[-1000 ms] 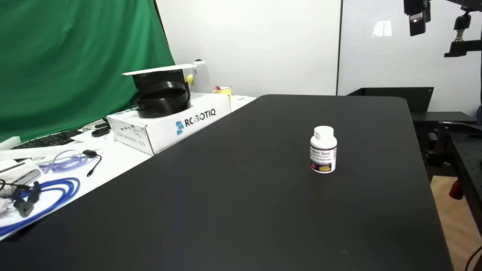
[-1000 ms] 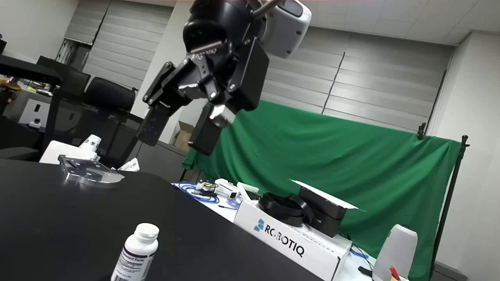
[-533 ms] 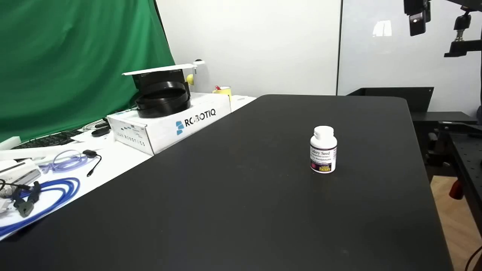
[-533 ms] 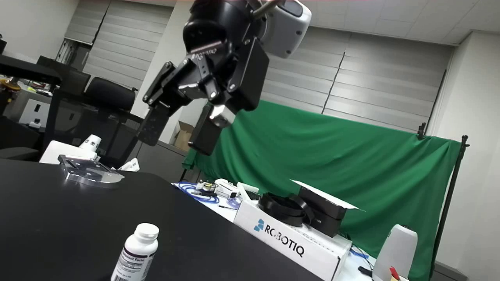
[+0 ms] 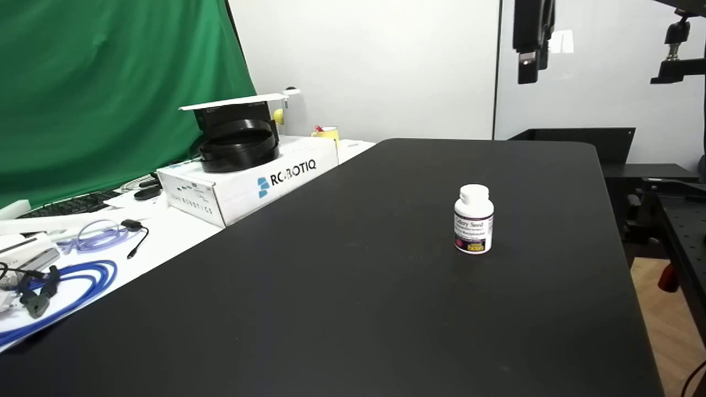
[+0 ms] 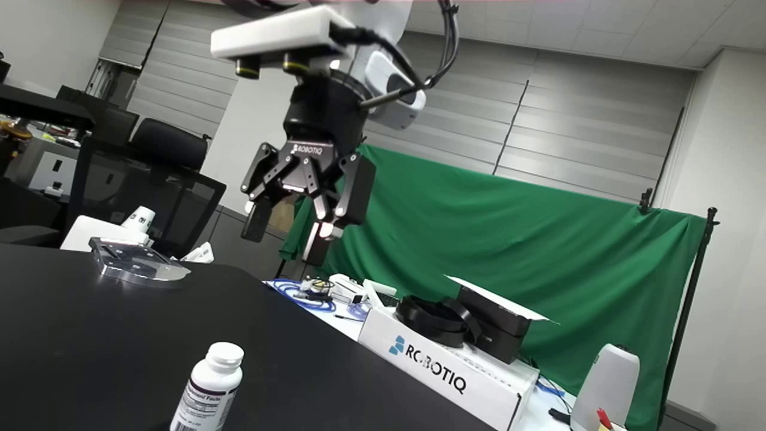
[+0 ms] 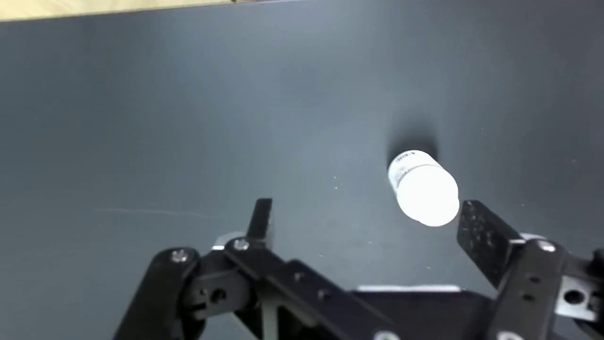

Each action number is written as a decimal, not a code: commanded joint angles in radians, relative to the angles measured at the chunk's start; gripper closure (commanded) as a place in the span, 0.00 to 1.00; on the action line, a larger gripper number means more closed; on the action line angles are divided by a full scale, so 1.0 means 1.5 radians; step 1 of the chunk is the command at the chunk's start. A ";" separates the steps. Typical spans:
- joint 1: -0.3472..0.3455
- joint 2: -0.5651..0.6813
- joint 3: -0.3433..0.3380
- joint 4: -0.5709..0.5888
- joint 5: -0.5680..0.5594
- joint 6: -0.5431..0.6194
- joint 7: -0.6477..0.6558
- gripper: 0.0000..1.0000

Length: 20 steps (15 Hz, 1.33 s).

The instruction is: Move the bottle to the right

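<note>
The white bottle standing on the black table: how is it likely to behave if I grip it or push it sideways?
The bottle looks like hard plastic, so it should probably hold its shape between the fingers. It stands upright, taller than wide, so a push near the cap might tip it. With that round body, it could roll once down.

Robotics lab, robot arm (image 6: 386, 18) hanging over black table (image 5: 331, 309), ROBOTIQ-marked box (image 5: 251, 190) and blue cable (image 5: 113, 270) lying on white surface (image 5: 165, 237)
</note>
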<state>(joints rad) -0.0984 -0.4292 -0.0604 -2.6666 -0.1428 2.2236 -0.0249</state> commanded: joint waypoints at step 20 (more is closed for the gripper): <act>0.065 0.359 0.046 0.097 0.017 0.198 0.008 0.25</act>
<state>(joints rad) 0.0031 0.1043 0.0226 -2.5151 -0.1292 2.4916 -0.0225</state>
